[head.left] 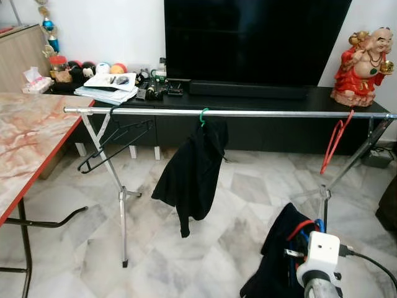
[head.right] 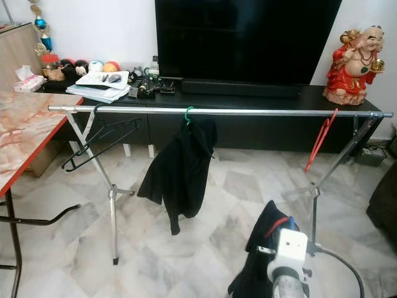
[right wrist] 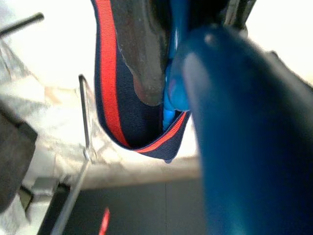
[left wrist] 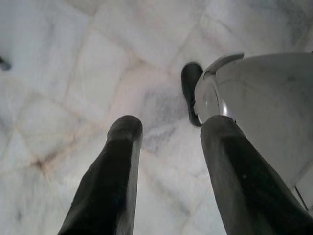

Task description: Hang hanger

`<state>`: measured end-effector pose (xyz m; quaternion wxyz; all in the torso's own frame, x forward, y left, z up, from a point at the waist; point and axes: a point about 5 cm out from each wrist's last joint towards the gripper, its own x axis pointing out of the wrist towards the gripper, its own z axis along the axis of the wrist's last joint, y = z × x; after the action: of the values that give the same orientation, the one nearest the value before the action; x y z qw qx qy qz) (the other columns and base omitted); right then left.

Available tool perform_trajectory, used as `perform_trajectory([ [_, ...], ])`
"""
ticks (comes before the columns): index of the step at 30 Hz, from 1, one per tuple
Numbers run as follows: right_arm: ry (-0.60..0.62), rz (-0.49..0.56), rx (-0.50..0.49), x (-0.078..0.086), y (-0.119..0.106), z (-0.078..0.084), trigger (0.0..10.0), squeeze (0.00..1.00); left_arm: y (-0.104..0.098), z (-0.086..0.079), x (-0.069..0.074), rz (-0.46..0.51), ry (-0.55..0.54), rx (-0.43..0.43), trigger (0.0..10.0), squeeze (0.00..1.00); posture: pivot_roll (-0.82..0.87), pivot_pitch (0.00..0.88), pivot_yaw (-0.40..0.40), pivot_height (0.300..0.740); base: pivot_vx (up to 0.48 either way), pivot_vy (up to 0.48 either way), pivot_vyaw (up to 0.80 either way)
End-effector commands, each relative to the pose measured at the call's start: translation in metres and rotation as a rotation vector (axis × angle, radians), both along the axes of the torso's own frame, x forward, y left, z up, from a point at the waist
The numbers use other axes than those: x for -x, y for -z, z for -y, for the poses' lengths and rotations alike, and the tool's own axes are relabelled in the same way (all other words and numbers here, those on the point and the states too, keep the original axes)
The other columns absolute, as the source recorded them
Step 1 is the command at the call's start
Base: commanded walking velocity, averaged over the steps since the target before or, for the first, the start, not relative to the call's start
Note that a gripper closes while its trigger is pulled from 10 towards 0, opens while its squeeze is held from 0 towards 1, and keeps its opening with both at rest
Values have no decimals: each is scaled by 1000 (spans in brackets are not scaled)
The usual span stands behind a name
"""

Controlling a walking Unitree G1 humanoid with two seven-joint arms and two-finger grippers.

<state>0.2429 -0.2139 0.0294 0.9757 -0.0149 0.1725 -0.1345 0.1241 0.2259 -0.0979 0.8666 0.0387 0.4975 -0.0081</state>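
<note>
A steel clothes rail [head.left: 279, 114] runs across the room before the TV cabinet. On it hang an empty black hanger [head.left: 115, 144] near the left end, a black garment [head.left: 191, 175] on a green hanger [head.left: 203, 116] in the middle, and an empty red hanger [head.left: 335, 141] near the right end. Low at the front right, below the rail, my right gripper [right wrist: 171, 93] is shut on a blue hanger [head.left: 318, 225] that carries a dark navy garment with red trim [head.left: 279, 257]. My left gripper [left wrist: 171, 132] hangs open over the marble floor.
A marble-topped table with a red edge [head.left: 31, 133] stands at the left. Behind the rail is a low black cabinet [head.left: 260, 99] with a TV [head.left: 254, 40], books, clutter and a red figurine [head.left: 363, 62]. The rail's crossed legs [head.left: 121, 195] stand on the floor.
</note>
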Motion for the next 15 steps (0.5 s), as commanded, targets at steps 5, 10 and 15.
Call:
perform_trajectory([
  [5,-4,18,11,-3,-4,0,10000,0,0,-2,1,-8,6,-6,10000,0,107,0,-15,740,-277,0,0],
  [10,-11,20,9,-4,-4,-1,10000,0,2,14,-5,-2,17,5,10000,0,111,0,-14,740,-276,0,0],
  [15,-19,26,7,-6,-5,-2,10000,0,1,14,-6,4,20,8,10000,0,110,0,-13,740,-280,0,0],
])
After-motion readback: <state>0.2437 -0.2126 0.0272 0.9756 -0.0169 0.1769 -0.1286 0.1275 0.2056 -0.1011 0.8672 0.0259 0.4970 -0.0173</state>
